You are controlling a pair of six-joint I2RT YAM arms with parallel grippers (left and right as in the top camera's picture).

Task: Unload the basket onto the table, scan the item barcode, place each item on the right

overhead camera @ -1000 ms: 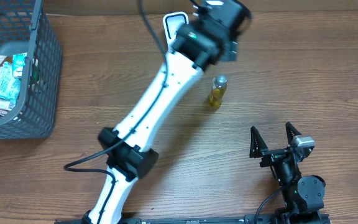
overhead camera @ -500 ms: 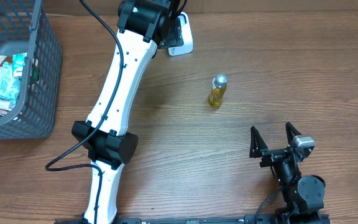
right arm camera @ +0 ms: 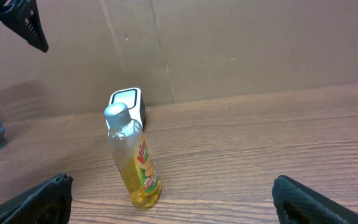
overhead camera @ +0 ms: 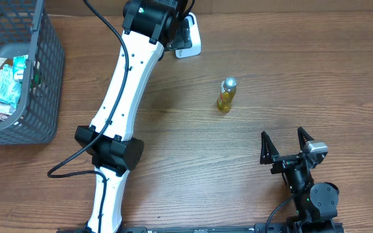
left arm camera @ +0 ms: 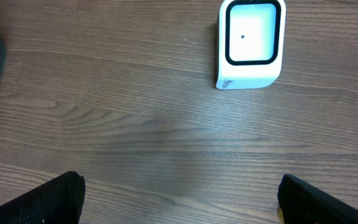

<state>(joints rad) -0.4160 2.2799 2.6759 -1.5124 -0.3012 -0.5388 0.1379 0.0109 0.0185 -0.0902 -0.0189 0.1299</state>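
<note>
On wood-grain table [overhead camera: 303, 77]: bottle [overhead camera: 225, 95] upright | basket [overhead camera: 50, 71] (left edge) | brown wall [right arm camera: 241, 43] behind

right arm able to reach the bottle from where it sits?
Probably yes. The bottle stands upright, alone on the table ahead of the open right hand, nothing between them; the left arm is off by the scanner.

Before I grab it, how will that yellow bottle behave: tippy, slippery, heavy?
The bottle stands tall and narrow, so a sideways nudge would probably topple it, and then it may roll. Its smooth clear wall looks slippery. It is mostly liquid-filled, so likely heavyish.
</note>
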